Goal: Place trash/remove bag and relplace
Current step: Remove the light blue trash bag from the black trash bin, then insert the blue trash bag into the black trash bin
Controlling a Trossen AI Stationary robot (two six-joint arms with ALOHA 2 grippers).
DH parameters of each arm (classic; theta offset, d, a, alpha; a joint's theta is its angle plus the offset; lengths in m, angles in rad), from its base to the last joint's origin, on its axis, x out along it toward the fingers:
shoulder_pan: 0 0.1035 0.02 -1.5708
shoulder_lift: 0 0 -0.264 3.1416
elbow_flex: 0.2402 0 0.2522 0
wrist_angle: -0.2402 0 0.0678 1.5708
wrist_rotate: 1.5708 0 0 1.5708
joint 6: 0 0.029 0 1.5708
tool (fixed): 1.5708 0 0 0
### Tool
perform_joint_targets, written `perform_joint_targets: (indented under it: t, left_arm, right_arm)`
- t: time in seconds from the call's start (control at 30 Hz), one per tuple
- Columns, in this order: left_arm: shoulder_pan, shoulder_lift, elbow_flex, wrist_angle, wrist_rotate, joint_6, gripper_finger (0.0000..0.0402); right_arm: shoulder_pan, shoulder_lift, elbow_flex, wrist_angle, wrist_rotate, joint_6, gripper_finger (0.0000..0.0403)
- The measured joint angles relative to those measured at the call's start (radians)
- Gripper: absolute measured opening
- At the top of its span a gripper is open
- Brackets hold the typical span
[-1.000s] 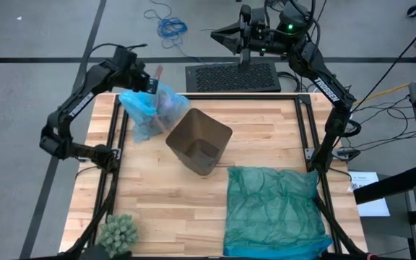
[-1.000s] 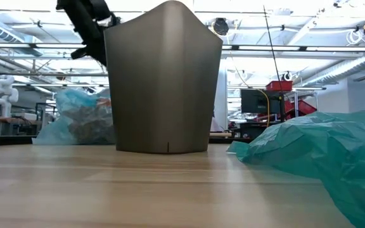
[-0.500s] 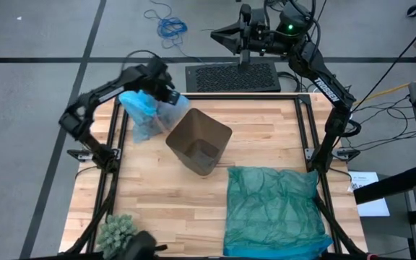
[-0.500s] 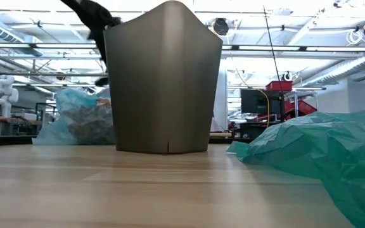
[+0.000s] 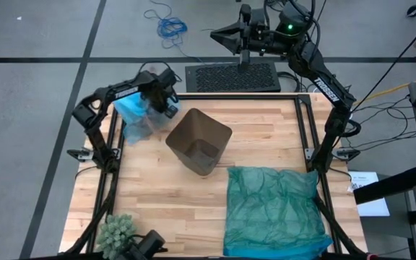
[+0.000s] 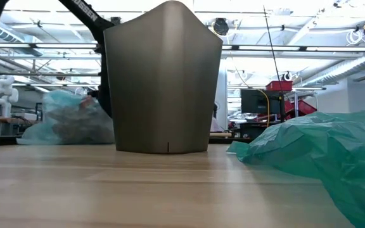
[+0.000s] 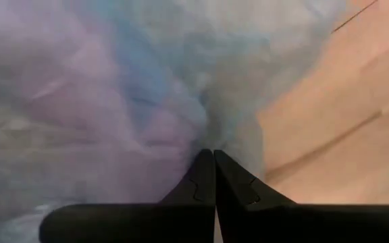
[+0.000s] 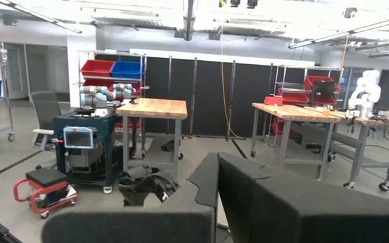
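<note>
The light blue bag [image 5: 132, 115] sits on its base at the table's far left, with brownish trash lumps [image 6: 75, 123] showing through the film. My left gripper [image 5: 168, 105] is shut, between the bag and the brown bin [image 5: 198, 141], on the bag's bin-facing side. The bin stands upright mid-table without a liner, and in the low view the bin [image 6: 163, 76] hides the gripper. My right gripper [image 5: 219, 33] is shut and waits beyond the table's far edge. My left gripper [image 7: 214, 154] touches the bag's wall [image 7: 211, 131] on the side toward the bin with its shut fingertips. The film creases inward just ahead of the tips. Whether any plastic is caught between the fingers cannot be told. The bag rests on the table.
A darker teal-green plastic bag [image 5: 273, 209] lies spread over the near right of the table. A green spiky ball [image 5: 118, 232] sits at the near left corner, with a dark object [image 5: 146, 242] beside it at the near edge. Bare wood lies between the bin and the ball.
My left gripper has moved from above the bag's far side toward the right and near, coming down beside the bin. The bag has slid toward the table's left edge and slumped a little lower. A dark object has appeared at the near edge.
</note>
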Motion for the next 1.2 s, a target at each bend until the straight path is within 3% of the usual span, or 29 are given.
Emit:
perform_joint_targets:
  t: [0.3, 0.4, 0.53, 0.87, 1.07, 1.2]
  left_arm:
    - [0.039, -0.143, 0.022, 0.002, -0.02, -0.02, 0.0]
    - [0.041, -0.216, 0.039, -0.017, -0.028, -0.055, 0.0]
    - [0.042, -0.334, 0.064, -0.031, -0.054, -0.106, 0.0]
    - [0.027, -0.615, 0.134, -0.061, -0.052, -0.19, 0.0]
    - [0.023, -0.744, 0.205, -0.053, -0.012, -0.191, 0.0]
    - [0.021, -0.796, 0.255, -0.053, 0.032, -0.191, 0.0]
  right_arm:
    - [0.0, 0.0, 0.0, -0.002, -0.003, -0.013, 0.0]
    - [-0.012, -0.02, -0.001, -0.039, -0.072, -0.097, 0.0]
    - [-0.037, -0.084, 0.001, -0.1, -0.08, -0.15, 0.0]
    - [-0.068, -0.211, 0.001, -0.568, -0.08, -0.112, 0.0]
    - [0.041, -0.218, 0.0, -0.791, -0.067, -0.042, 0.0]
    - [0.148, -0.218, 0.0, -0.929, 0.0, 0.008, 0.0]
